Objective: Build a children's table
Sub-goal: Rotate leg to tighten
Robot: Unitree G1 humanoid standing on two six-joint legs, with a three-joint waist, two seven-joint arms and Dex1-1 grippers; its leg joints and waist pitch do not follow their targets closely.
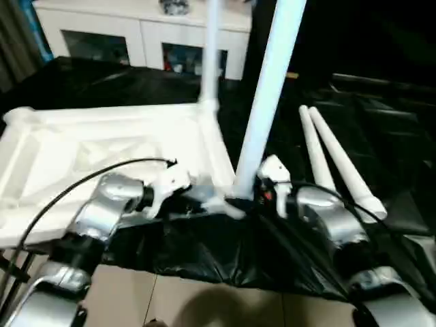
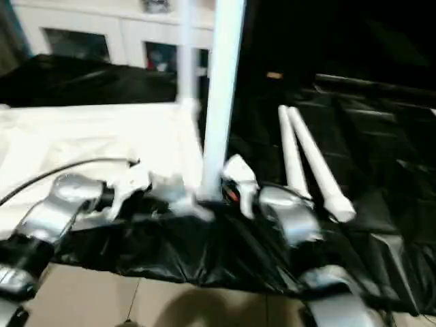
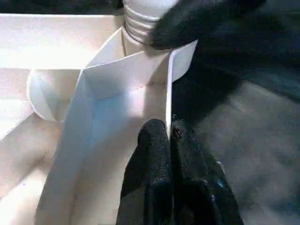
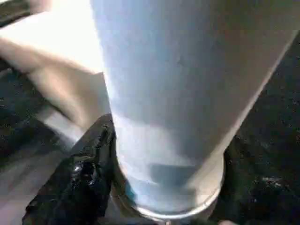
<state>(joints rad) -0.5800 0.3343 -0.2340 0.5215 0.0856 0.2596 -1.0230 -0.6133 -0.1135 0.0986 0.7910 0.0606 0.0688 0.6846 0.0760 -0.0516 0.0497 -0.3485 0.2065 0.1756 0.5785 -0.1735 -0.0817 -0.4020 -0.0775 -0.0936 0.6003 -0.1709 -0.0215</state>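
White tabletop [image 1: 102, 163] lies upside down on black sheeting [image 1: 204, 252]; one leg [image 1: 210, 54] stands seated. Right gripper [image 1: 262, 187] clasps the second leg [image 1: 269, 95] at its socket, left gripper [image 3: 169, 140] pinches the rim; two legs [image 1: 334, 163] wait.

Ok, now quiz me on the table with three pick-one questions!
1. Where are the two loose legs?
A. Lying on the black sheet, to the right of the tabletop
B. On top of the cabinet
C. In a person's hands

2. How many legs stand up from the tabletop?
A. None
B. Two
C. Four

3. What is the left gripper doing?
A. Hanging wide open
B. Pinched shut on the tabletop's edge
C. Carrying a leg

Answers:
1 A: both lie side by side on the sheet.
2 B: the near leg and the far leg stand at the right-hand corners.
3 B: its black fingers close on the thin white wall.
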